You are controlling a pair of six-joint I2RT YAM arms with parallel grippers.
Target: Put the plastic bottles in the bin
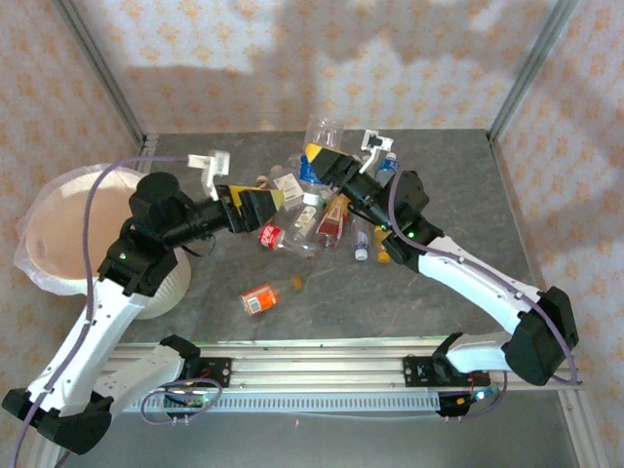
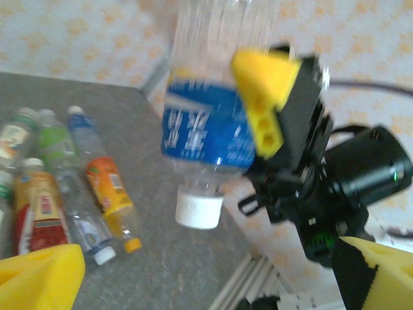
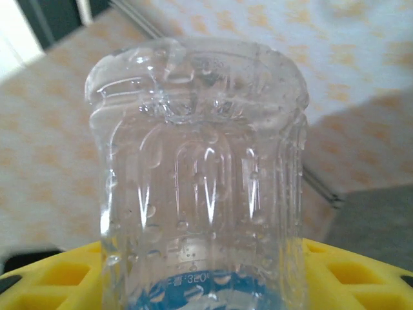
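My right gripper [image 1: 320, 156] is shut on a clear plastic bottle [image 1: 322, 132] with a blue label, held above the pile. In the left wrist view this bottle [image 2: 206, 129] hangs upside down, white cap [image 2: 200, 210] lowest. In the right wrist view its ribbed base [image 3: 200, 148] stands between my yellow fingers [image 3: 361, 278]. My left gripper [image 1: 273, 203] is open and empty, just left of the pile and pointing at the held bottle. Several more bottles [image 1: 312, 224] lie heaped mid-table, and one orange-labelled bottle [image 1: 260, 297] lies alone nearer the front. The pale bin [image 1: 68, 229] stands at the far left.
Bottles with orange [image 2: 110, 187], green [image 2: 55, 139] and red-yellow [image 2: 39, 213] labels lie side by side on the grey table [image 1: 429, 185]. A small orange cap [image 1: 296, 283] is on the lone orange-labelled bottle. An aluminium rail [image 1: 312, 375] runs along the near edge.
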